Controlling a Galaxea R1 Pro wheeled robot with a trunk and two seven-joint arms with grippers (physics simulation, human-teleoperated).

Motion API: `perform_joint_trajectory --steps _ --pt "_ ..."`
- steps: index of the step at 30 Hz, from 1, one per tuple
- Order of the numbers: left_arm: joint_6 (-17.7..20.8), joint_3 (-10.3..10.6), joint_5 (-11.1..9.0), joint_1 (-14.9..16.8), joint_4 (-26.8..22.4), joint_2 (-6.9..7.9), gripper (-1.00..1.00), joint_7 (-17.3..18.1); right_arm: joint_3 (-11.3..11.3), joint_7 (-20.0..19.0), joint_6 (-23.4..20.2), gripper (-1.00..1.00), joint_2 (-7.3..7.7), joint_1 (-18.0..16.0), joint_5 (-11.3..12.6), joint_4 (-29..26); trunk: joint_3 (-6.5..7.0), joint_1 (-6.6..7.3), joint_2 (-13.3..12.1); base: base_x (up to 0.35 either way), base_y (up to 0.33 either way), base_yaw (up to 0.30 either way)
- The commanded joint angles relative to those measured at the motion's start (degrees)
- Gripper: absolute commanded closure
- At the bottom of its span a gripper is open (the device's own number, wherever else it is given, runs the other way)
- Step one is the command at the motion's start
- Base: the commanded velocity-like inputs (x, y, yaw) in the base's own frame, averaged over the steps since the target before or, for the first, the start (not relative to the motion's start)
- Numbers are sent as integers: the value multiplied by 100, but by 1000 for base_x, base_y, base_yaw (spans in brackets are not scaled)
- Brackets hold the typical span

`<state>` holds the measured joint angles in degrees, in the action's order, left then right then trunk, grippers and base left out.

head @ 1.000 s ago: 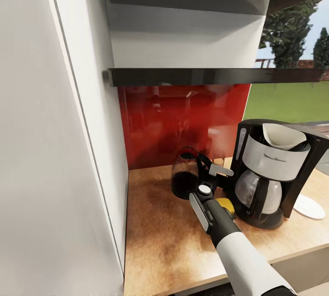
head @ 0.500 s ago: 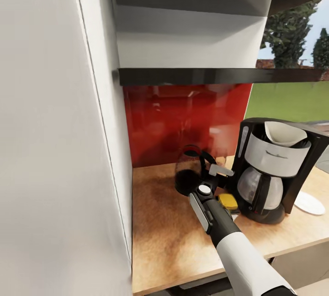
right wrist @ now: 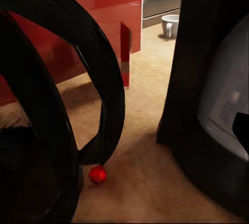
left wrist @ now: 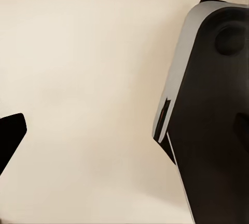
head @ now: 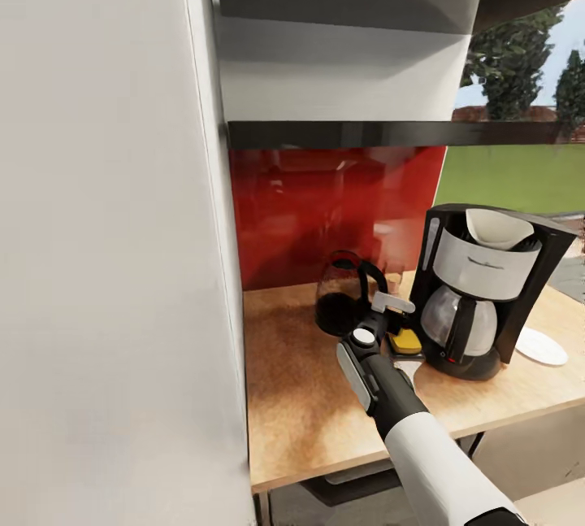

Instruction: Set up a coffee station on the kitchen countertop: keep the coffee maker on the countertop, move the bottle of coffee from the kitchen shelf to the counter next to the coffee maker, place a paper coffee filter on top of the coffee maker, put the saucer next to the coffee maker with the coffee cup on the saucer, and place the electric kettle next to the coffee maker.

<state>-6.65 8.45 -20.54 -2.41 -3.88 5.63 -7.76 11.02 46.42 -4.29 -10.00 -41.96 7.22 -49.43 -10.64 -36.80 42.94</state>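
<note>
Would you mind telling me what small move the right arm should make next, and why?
Probably draw the right gripper straight back: the electric kettle already stands on the countertop beside the coffee maker, and the gripper sits close against its handle.

You have one coffee maker, one paper filter and one dark kettle. One saucer lies at 3 o'clock. You also have one cup.

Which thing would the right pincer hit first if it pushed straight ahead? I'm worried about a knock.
Probably the electric kettle: the right pincer points at its black handle, close ahead, with the coffee maker beside that line. Depth is uncertain.
</note>
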Motion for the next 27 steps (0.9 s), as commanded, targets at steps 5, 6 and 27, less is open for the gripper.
perform_joint_trajectory --steps 5,6,27 --pt "-3 50 -47 -5 -18 -7 -100 -24 14 34 -45 -100 0 -5 16 -6 -8 2 6 -270 72 0" --pt "-3 50 -47 -5 -18 -7 -100 -24 14 34 -45 -100 0 -5 16 -6 -8 2 6 -275 50 0" --pt "-24 16 -55 -5 -20 8 -100 -24 14 34 -45 -100 0 -5 16 -6 -8 2 6 -243 124 0"
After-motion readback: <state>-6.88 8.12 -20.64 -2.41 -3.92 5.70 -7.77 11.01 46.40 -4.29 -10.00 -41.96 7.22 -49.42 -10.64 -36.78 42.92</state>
